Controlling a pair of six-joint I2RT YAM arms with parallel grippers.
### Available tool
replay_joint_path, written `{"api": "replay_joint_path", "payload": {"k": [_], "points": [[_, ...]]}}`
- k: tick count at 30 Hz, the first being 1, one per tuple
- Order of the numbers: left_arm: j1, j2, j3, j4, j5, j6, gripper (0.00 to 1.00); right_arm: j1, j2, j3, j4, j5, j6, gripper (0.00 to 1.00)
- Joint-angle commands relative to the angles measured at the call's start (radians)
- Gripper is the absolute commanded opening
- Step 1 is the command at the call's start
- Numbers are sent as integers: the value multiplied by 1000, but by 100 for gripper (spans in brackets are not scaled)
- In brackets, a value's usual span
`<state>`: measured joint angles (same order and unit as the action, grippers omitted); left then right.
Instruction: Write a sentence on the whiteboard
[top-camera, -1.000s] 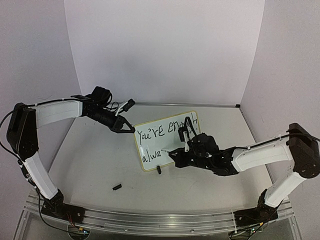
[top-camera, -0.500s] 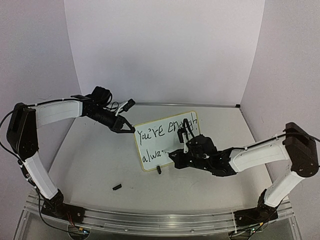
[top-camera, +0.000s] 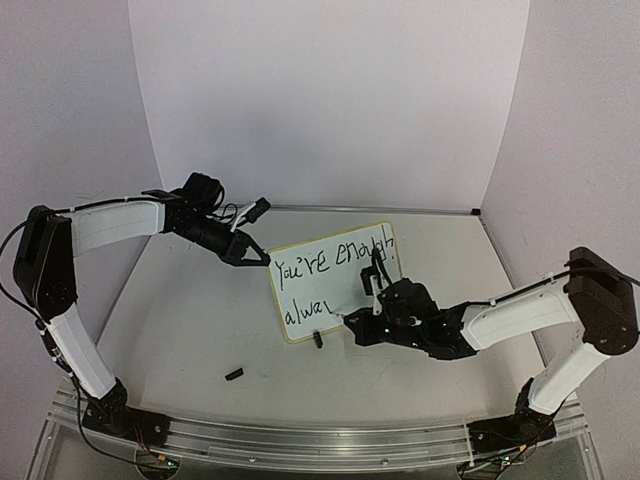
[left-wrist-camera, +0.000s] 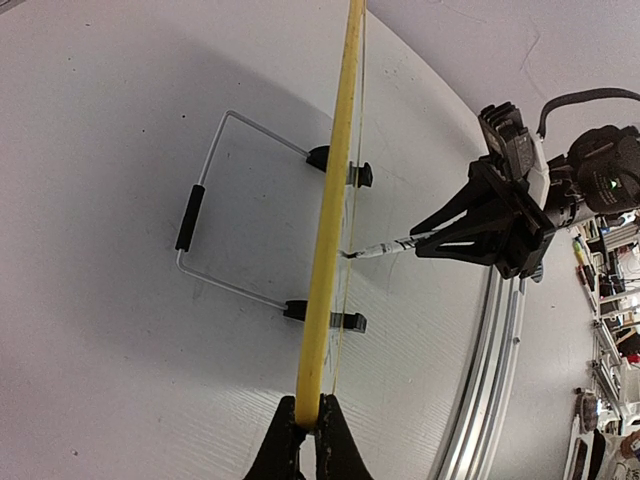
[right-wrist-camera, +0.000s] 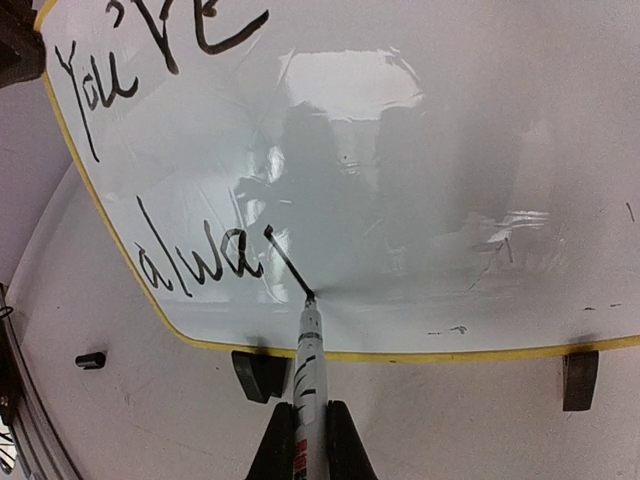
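Whiteboard (top-camera: 330, 288) propped on the worktop (top-camera: 190, 320), its left rim clamped in my left gripper (left-wrist-camera: 308, 405); my right gripper (right-wrist-camera: 308, 415), closed around the marker (right-wrist-camera: 310, 345), needs light, even tip pressure to finish the sentence (right-wrist-camera: 195, 255) after "alwa".

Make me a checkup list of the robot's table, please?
Surface: white table.
Job's things: board standing, wire stand behind it; writing reads "You're enough", then "alwa" and one stroke.
Clutter: small black piece in front of the board.
Grippers: left gripper shut on the board's rim; right gripper shut on a marker, tip on the board.
Cables: black cable at the right wrist.
Surroundings: plain walls; metal rail at the near edge.
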<state>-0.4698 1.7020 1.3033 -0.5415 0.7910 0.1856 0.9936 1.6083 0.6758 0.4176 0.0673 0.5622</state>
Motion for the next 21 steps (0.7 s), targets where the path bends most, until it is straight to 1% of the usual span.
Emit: {"api": "replay_joint_path", "payload": {"k": [1, 9, 21], "points": [[-15, -5, 13, -40, -64, 65, 0, -6, -45, 7, 9, 27, -17, 0], [-15, -7, 14, -39, -61, 65, 0, -7, -96, 12, 7, 56, -25, 0], [-16, -7, 14, -39, -62, 65, 0, -6, -23, 62, 1, 86, -40, 0]]}}
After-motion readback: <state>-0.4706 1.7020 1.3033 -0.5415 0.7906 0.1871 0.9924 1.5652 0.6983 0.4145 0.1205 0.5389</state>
